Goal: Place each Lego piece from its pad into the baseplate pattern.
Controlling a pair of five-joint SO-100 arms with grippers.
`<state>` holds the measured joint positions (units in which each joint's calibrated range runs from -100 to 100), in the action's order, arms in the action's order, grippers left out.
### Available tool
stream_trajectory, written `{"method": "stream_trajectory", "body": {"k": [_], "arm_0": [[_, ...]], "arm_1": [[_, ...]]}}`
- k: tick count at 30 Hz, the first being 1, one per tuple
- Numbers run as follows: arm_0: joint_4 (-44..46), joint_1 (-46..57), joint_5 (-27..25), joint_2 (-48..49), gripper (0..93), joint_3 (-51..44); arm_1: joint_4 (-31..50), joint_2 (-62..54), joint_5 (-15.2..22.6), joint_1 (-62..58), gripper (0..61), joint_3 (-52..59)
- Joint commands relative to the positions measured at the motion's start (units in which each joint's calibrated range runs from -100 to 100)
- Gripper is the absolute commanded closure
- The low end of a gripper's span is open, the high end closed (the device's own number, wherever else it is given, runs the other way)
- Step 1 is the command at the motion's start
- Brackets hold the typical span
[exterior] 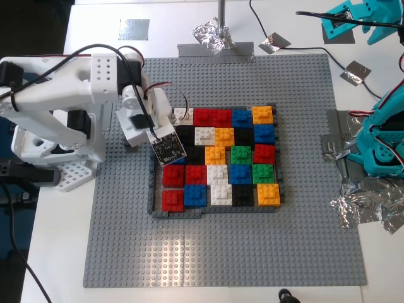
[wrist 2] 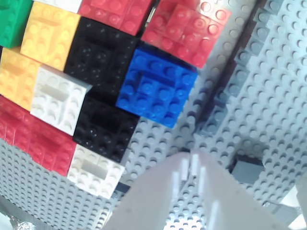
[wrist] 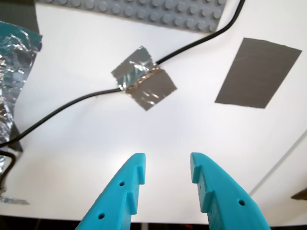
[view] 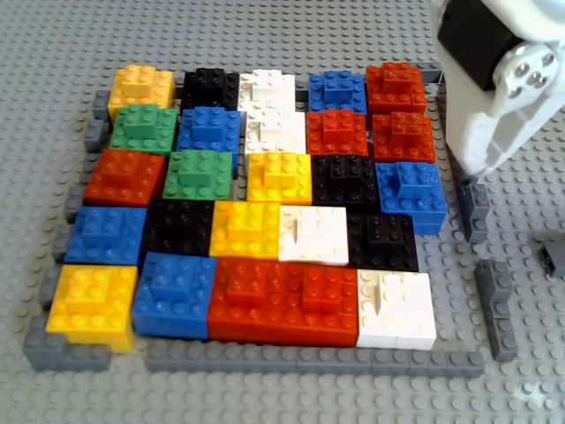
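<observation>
At the exterior view's left, the first gripper [wrist 2: 192, 191] hovers over the near edge of the brick pattern [exterior: 221, 158] on the grey baseplate [exterior: 221, 252]; whether its jaws are spread cannot be told. Red bricks [exterior: 173, 175] sit in the pattern. At the upper right, the second gripper [wrist: 165, 165] hangs spread and empty above the white bench [wrist: 96, 143], near a grey pad [wrist: 256, 72].

The baseplate pattern [exterior: 218, 158] sits mid-plate, my first gripper [exterior: 165, 146] over its edge at the exterior view's left, my second gripper [wrist: 165, 184] above bare table [wrist: 96, 139] beside a pad [wrist: 256, 73].
</observation>
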<state>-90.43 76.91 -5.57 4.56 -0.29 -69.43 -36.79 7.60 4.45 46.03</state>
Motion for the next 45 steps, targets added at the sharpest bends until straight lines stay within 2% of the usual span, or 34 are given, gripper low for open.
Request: {"method": "stream_trajectory", "body": {"k": [1,2,8,22,29,38,45], "arm_0": [[0.0,0.5,-0.2,2.0,81.5,-0.8],[0.0,0.5,-0.2,2.0,81.5,-0.8],[0.0,0.5,-0.2,2.0,81.5,-0.8],[0.0,0.5,-0.2,2.0,81.5,-0.8],[0.0,0.5,-0.2,2.0,81.5,-0.8],[0.0,0.5,-0.2,2.0,81.5,-0.8],[0.0,0.5,-0.2,2.0,81.5,-0.8]], "arm_1": [[4.1,-2.2,1.3,-2.7,61.2,3.7],[7.1,-2.2,1.8,-3.2,61.2,7.1],[10.1,-1.2,1.9,-2.9,61.2,8.4],[14.2,-0.2,0.8,-3.8,61.2,10.4],[15.7,-1.1,-0.9,-4.0,61.2,7.0],[21.4,-2.9,-3.1,-3.6,61.2,1.1],[22.6,-3.6,-2.3,-3.6,61.2,2.6]]}}
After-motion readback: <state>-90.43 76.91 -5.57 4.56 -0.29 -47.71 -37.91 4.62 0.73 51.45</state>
